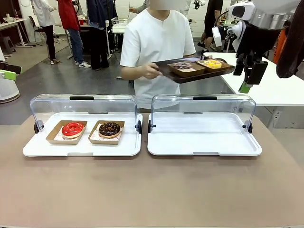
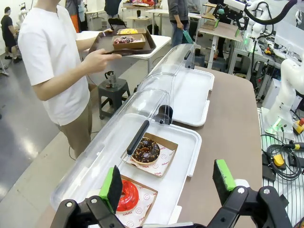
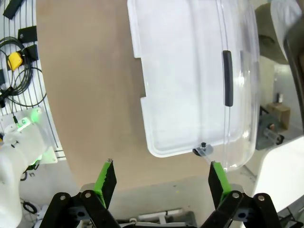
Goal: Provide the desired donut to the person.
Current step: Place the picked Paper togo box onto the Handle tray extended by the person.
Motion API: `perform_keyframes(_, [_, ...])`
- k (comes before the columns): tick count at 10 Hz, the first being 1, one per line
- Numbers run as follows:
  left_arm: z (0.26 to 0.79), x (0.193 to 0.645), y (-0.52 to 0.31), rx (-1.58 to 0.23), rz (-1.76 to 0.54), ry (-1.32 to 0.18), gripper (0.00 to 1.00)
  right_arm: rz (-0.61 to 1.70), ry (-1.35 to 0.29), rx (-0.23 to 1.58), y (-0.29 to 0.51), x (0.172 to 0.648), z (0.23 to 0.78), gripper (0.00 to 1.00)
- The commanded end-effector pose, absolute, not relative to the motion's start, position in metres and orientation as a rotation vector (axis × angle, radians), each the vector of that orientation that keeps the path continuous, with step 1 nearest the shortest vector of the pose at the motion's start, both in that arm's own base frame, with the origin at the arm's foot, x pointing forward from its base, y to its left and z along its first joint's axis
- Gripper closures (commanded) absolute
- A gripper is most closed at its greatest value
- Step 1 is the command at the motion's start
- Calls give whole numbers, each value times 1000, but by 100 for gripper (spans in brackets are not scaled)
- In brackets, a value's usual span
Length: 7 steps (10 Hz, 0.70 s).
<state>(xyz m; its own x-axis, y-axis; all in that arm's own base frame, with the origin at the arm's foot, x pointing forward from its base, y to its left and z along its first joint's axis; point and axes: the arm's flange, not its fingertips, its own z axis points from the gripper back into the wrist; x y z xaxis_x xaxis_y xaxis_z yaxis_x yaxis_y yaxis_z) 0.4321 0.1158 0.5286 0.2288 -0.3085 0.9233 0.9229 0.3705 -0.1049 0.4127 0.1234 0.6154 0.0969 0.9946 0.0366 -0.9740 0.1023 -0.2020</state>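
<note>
front view: person holds a tray of donuts

front view: the person [image 1: 159, 42] holds a dark tray [image 1: 190, 76] with two boxed donuts [image 1: 213, 63]. the right gripper [image 1: 250, 76] hangs beside it, empty. a red donut [image 1: 72, 128] and a chocolate donut [image 1: 109, 128] sit in the left case [image 1: 80, 148].

left wrist view: the left gripper [image 2: 167, 183] is wide open and empty above the red donut.

right wrist view: right gripper spread wide, empty, over the empty case [image 3: 180, 95].
</note>
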Motion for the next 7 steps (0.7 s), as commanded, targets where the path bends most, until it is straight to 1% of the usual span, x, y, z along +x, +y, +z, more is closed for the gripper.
perform_keyframes(1, [530, 431, 116, -783, -975, -988, 0, 1466, -172, -139, 123, 410, 616, 0])
perform_keyframes(7, [530, 431, 116, -783, -975, -988, 0, 1466, -172, -139, 123, 410, 616, 0])
